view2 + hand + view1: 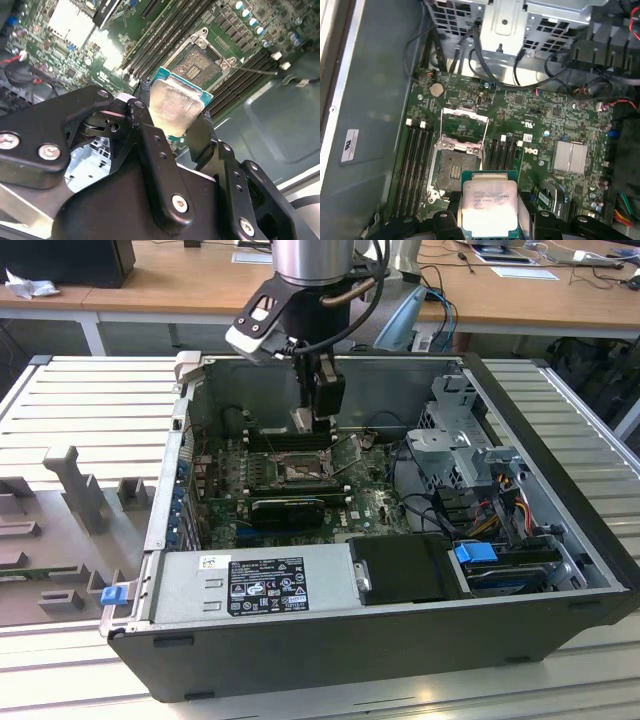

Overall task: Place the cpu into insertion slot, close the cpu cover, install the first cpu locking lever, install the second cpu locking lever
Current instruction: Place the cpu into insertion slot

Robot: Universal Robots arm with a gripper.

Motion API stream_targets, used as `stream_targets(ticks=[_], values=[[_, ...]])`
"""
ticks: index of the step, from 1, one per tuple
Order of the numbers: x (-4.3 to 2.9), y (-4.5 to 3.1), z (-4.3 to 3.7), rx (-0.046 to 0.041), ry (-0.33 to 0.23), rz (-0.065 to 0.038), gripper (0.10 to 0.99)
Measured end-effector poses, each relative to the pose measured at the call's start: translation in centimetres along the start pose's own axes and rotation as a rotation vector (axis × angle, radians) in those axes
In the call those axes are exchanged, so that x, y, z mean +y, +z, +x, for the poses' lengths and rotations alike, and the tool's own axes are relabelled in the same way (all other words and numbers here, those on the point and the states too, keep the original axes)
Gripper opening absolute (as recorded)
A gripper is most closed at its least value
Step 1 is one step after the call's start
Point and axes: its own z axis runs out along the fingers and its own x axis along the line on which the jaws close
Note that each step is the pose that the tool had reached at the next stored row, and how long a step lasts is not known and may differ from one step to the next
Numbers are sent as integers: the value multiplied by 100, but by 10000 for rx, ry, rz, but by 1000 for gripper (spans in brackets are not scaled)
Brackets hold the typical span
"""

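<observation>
The end effector point(172, 119) grips the cpu point(180, 100) by its edges; the insertion slot point(202, 65) lies bare beneath it, near but apart, its cpu cover point(465, 112) swung back.

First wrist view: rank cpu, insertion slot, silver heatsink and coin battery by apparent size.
1. cpu, though it is nearest the camera, so its lead over the slot is unsure
2. insertion slot, partly behind the cpu
3. silver heatsink
4. coin battery

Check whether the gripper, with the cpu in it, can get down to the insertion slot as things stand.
Probably yes. The cpu cover stands swung open and the insertion slot lies bare, with nothing across it; the gripper holds the cpu above it.
</observation>
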Motion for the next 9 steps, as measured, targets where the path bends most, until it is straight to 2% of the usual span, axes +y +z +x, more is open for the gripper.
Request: stream_targets(ticks=[5, 9], values=[[-1, 17, 0, -48, 617, -1, 533], [-5, 65, 0, -53, 677, -1, 533]])
